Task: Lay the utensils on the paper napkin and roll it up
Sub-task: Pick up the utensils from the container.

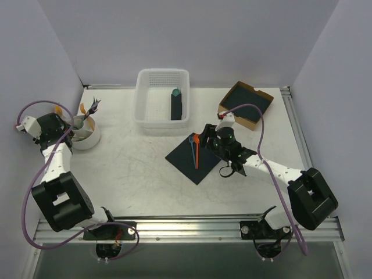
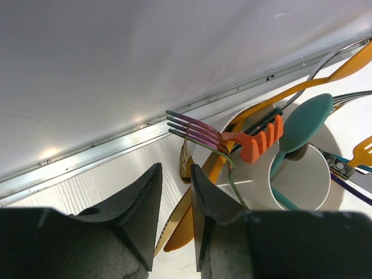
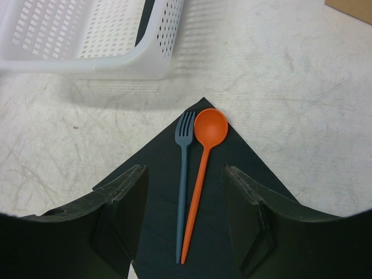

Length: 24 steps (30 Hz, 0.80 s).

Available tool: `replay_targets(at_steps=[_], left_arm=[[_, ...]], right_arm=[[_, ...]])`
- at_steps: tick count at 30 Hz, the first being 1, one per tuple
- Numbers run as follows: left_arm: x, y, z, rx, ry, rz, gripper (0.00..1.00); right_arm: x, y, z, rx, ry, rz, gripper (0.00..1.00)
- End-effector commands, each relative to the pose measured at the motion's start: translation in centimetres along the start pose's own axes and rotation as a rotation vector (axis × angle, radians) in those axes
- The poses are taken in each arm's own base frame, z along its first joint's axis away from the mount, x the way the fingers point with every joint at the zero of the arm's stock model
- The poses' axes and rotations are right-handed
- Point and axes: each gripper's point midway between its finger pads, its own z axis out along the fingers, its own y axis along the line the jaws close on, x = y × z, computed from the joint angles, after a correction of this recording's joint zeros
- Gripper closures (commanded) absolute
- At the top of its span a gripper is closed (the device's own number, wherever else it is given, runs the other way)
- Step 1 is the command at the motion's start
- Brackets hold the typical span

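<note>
The near-black paper napkin (image 1: 195,158) lies spread flat at the table's middle, also in the right wrist view (image 3: 232,174). An orange spoon (image 1: 196,150) (image 3: 200,174) and a grey-blue fork (image 1: 192,148) (image 3: 183,174) lie side by side on it. My right gripper (image 1: 210,138) (image 3: 185,170) hovers over them, open and empty, one finger on each side. My left gripper (image 1: 72,129) (image 2: 175,168) is at the white cup (image 1: 87,136) (image 2: 302,192) of cutlery. Its jaws stand a narrow gap apart, with an orange knife (image 2: 180,229) blade in that gap. I cannot tell whether they grip it.
The cup also holds an orange fork (image 2: 258,142), a teal spoon (image 2: 305,119), a rainbow metal fork (image 2: 195,131) and a gold knife. A white basket (image 1: 163,96) (image 3: 81,35) holds a dark roll with a teal tip (image 1: 176,104). A cardboard box (image 1: 246,103) of dark sheets stands at the back right.
</note>
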Motion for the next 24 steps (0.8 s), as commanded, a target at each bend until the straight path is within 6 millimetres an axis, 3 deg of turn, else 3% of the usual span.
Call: replay_targets(at_steps=[1,8,16,24], left_arm=[[-1.7,-0.7,-0.4,0.024,-0.055,-0.003,0.65],[-1.6,-2.4,0.5,0.111,-0.069,0.001,0.64],[-1.5,-2.1,1.3,0.096,-0.067,0.012,0.71],[-1.3,-0.9,1.6,0.042,-0.068,0.043,0.72]], right_arm=[[-2.6,1.1,-0.8,-0.020,-0.072,0.014,0.46],[-2.7,1.1,-1.0,-0.018,-0.075,0.015,0.46],[-2.7,1.1,-0.9,-0.020,-0.075,0.018,0.46],[-2.5,1.1,-0.9,-0.020,-0.072,0.017,0.45]])
